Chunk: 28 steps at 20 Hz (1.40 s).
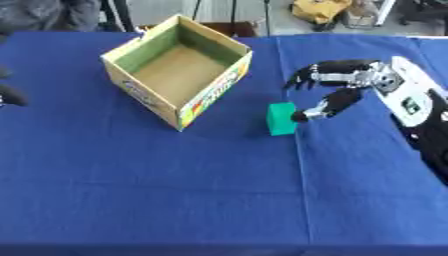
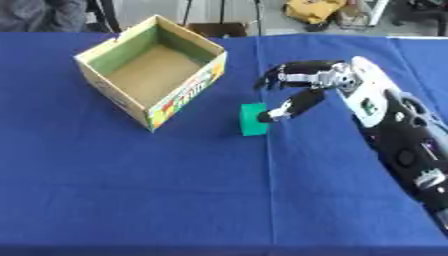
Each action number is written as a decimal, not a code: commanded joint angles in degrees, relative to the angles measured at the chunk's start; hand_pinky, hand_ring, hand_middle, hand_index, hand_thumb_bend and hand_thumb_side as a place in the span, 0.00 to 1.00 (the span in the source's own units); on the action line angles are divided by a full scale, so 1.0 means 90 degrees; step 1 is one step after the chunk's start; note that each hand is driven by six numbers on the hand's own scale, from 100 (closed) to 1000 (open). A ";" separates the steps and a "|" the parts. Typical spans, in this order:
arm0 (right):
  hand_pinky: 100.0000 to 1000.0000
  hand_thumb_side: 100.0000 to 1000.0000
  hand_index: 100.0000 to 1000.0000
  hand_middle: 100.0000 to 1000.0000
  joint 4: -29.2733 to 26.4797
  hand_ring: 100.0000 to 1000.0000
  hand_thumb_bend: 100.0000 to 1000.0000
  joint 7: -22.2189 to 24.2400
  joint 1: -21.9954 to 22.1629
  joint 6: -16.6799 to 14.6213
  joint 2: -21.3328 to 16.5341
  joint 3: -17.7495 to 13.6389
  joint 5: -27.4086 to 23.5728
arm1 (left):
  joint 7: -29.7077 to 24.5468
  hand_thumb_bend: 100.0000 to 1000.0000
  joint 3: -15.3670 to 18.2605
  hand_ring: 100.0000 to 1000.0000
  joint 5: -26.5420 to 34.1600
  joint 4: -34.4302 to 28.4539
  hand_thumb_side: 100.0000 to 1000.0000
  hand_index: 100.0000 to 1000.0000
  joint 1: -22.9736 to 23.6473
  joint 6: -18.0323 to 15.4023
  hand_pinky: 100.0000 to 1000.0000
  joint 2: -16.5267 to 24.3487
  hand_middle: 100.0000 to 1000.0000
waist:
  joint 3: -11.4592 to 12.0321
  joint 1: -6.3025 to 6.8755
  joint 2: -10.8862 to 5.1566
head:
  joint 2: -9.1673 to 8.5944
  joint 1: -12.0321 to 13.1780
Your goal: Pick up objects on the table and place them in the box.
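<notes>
A small green block [image 1: 281, 119] stands on the blue tablecloth just right of the open cardboard box [image 1: 178, 70], which is empty inside. My right hand [image 1: 343, 82] comes in from the right, open, its thumb tip hovering short of the block and the fingers spread above and behind it. Only a dark sliver of my left hand [image 1: 9, 95] shows at the left edge.
The blue table [image 1: 175, 190] stretches wide in front of the box and block. Chair legs, a yellow bag [image 1: 322, 9] and other clutter lie beyond the far edge.
</notes>
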 commanded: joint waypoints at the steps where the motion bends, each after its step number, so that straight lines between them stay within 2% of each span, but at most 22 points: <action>1: 0.74 0.78 0.92 0.85 0.0010 0.82 0.43 0.0172 -0.0112 -0.0143 -0.0040 -0.0028 0.0009 | -0.0020 0.18 0.0045 0.44 -0.0008 -0.0093 1.00 0.60 -0.0058 -0.0012 0.47 0.0057 0.53 | 0.0012 0.0018 -0.0084 | 0.0033 -0.0015; 12: 0.73 0.79 0.92 0.84 0.0509 0.81 0.38 0.0127 -0.0122 -0.0199 0.0379 -0.0083 0.0287 | -0.0041 0.18 0.0038 0.44 0.0001 -0.0098 1.00 0.60 -0.0044 -0.0013 0.47 0.0002 0.53 | 0.0072 0.0068 -0.0069 | 0.0033 -0.0049; 22: 0.72 0.79 0.91 0.83 0.0688 0.79 0.35 0.0162 -0.0076 -0.0338 0.0587 -0.0005 0.0417 | -0.0054 0.18 0.0033 0.44 0.0000 -0.0100 1.00 0.60 -0.0052 -0.0008 0.47 -0.0034 0.53 | 0.0075 0.0084 -0.0046 | 0.0033 -0.0051; 25: 0.72 0.73 0.91 0.83 0.0695 0.77 0.23 0.0166 -0.0068 -0.0356 0.0602 0.0010 0.0470 | -0.0055 0.18 0.0036 0.44 0.0001 -0.0100 1.00 0.60 -0.0050 -0.0008 0.47 -0.0039 0.53 | 0.0076 0.0083 -0.0045 | 0.0033 -0.0053; 26: 0.71 0.62 0.90 0.82 0.0687 0.75 0.09 0.0163 -0.0067 -0.0355 0.0597 0.0014 0.0492 | -0.0055 0.18 0.0036 0.44 0.0001 -0.0100 1.00 0.60 -0.0050 -0.0007 0.47 -0.0040 0.53 | 0.0077 0.0080 -0.0044 | 0.0033 -0.0052; 27: 0.71 0.53 0.90 0.81 0.0672 0.73 0.00 0.0156 -0.0067 -0.0347 0.0591 0.0017 0.0518 | -0.0055 0.18 0.0037 0.44 0.0001 -0.0099 1.00 0.60 -0.0050 -0.0007 0.47 -0.0042 0.53 | 0.0078 0.0078 -0.0044 | 0.0033 -0.0051; 28: 0.70 0.43 0.89 0.81 0.0656 0.72 0.00 0.0148 -0.0066 -0.0330 0.0584 0.0018 0.0544 | -0.0056 0.18 0.0037 0.44 0.0002 -0.0099 1.00 0.60 -0.0050 -0.0006 0.47 -0.0043 0.53 | 0.0077 0.0075 -0.0043 | 0.0033 -0.0050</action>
